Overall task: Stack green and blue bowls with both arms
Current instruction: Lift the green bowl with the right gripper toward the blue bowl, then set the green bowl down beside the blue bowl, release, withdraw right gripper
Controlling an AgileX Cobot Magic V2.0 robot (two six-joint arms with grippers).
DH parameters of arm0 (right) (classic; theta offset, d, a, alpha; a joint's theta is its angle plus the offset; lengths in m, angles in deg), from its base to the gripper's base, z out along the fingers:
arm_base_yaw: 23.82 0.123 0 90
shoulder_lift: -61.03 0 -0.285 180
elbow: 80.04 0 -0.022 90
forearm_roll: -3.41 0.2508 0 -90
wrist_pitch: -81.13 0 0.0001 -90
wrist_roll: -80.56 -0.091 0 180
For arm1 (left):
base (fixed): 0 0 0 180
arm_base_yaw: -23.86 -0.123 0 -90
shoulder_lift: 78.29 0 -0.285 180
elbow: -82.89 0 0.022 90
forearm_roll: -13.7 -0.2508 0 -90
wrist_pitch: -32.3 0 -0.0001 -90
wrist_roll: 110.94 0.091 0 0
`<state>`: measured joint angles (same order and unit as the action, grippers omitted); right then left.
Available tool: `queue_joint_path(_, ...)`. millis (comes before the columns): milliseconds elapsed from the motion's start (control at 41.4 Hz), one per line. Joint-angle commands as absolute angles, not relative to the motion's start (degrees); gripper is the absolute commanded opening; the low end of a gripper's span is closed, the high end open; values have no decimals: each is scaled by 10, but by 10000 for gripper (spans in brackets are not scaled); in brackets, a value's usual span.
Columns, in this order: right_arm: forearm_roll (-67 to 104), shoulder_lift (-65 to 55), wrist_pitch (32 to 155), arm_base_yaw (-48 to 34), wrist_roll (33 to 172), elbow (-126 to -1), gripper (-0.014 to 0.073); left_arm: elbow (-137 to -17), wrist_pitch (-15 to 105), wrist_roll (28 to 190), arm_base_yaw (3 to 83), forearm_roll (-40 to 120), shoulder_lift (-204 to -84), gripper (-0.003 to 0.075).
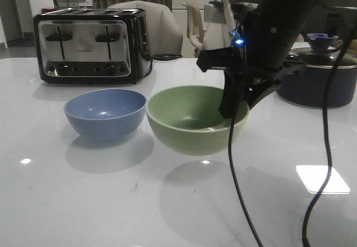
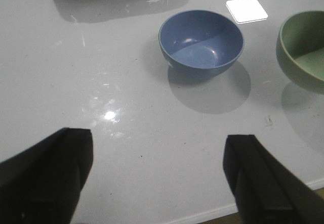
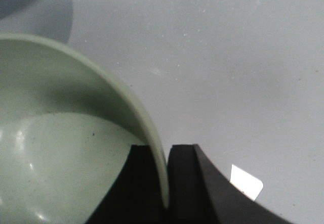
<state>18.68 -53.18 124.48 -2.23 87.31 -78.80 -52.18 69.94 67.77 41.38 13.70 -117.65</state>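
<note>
The pale green bowl [image 1: 189, 119] hangs a little above the table, its shadow apart below it. My right gripper [image 1: 237, 106] is shut on its right rim, one finger inside and one outside; the right wrist view shows the green wall [image 3: 76, 133] pinched between the fingers [image 3: 185, 183]. The dusty blue bowl [image 1: 105, 113] stands on the table just left of the green one, and shows in the left wrist view [image 2: 201, 42] with the green bowl [image 2: 304, 49] beside it. My left gripper [image 2: 159, 176] is open and empty, near the table's front edge.
A chrome toaster [image 1: 89, 45] stands at the back left. A dark navy lidded pot [image 1: 318, 80] stands at the back right behind my right arm. Black cables [image 1: 237, 174] hang from the right arm over the white table [image 1: 83, 202].
</note>
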Motion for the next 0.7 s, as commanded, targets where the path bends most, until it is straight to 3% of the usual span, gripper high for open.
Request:
queue_joint_path(0,206,-520,1221,-22,880,-806,45,-540,654,677,419,137,-1181,584)
queue_joint_path(193,207,-534,1225,-22,880,-806,71,-540,654,677,419,137,-1181,584)
queue_joint_path(483,207,-534,1240,-22,880,-806,334,-540,654,677,419,137,-1181,584)
queue_joint_path(677,207,-534,1242,-22,880,-806,353,-540,654,677,419,137,-1181,584)
